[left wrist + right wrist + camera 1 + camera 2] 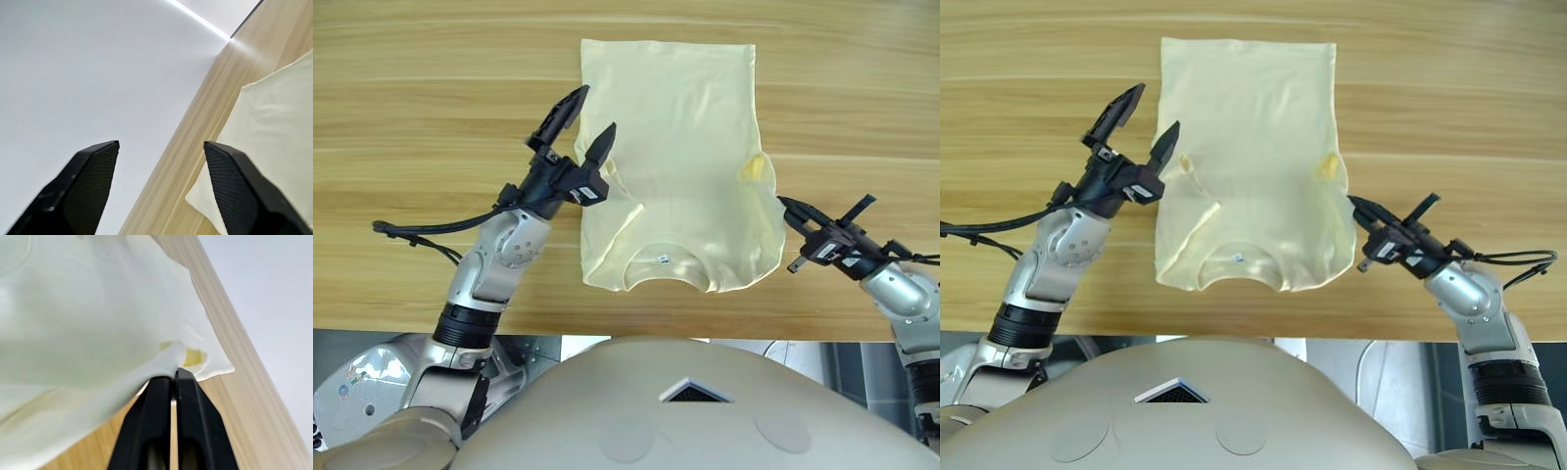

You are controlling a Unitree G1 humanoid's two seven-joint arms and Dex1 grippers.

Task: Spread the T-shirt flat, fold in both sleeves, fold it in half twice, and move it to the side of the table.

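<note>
Pale-yellow T-shirt [675, 127] lies at the centre of the wooden bench [421, 78], collar toward the near edge and hem toward the far side. Right pincer [172, 378] is pressed together on a fold of fabric at the shirt's right edge, beside the sleeve. Left pincer [596, 111] is spread wide and empty at the shirt's left edge.

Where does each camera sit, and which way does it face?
Left eye view: on the head, looking down at T-shirt and table; left gripper, right gripper show.
Right eye view: beside it, same scene.
Left wrist view: left wrist, past its open fingers to the table edge and T-shirt corner.
Right wrist view: right wrist, along shut fingers pinching the T-shirt.
All four share the T-shirt.
</note>
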